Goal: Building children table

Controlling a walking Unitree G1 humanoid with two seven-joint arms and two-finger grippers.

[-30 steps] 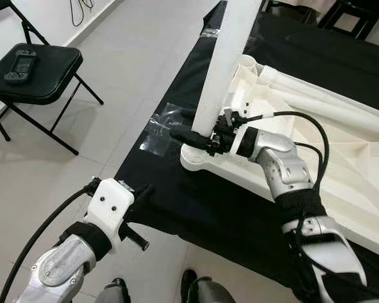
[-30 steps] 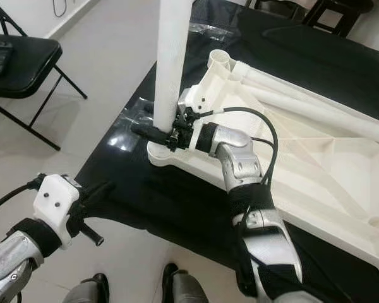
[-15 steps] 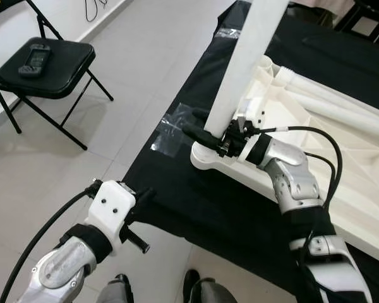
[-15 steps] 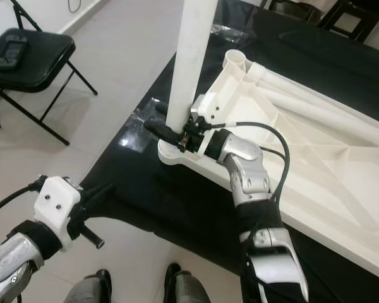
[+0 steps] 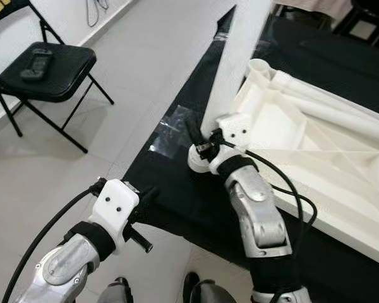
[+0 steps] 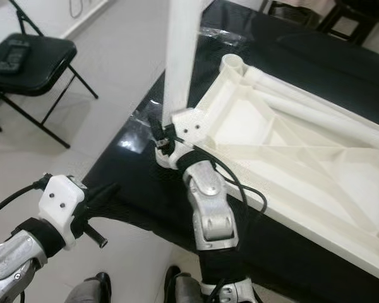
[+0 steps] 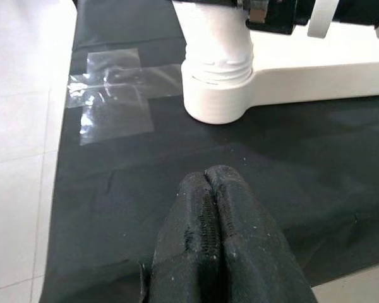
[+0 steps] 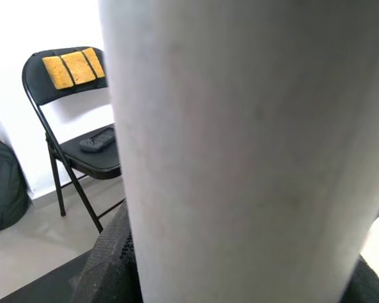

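The children's table (image 6: 290, 145) lies upside down on a black cloth (image 5: 177, 202), its white ribbed underside up, and one white leg (image 6: 179, 57) stands upright in the near corner socket (image 7: 218, 95). Starting on my left, a black folding chair (image 5: 47, 69) with a handset on its seat stands well apart on the tile floor. My left gripper (image 7: 215, 227) hovers low over the cloth's edge, just short of that socket, fingers pressed together on nothing. Left of the socket, clear tape (image 7: 114, 95) lies on the cloth. Further right, my right gripper (image 5: 202, 142) is clasped around the base of the leg just above the socket; from the wrist camera the leg (image 8: 240, 151) fills most of the frame with a black finger (image 8: 107, 259) wrapped against it. My worry is the seating: if the leg is not fully home, twisting it off-axis could cross the thread or jam it. Pushing sideways could also drag the table across the cloth.
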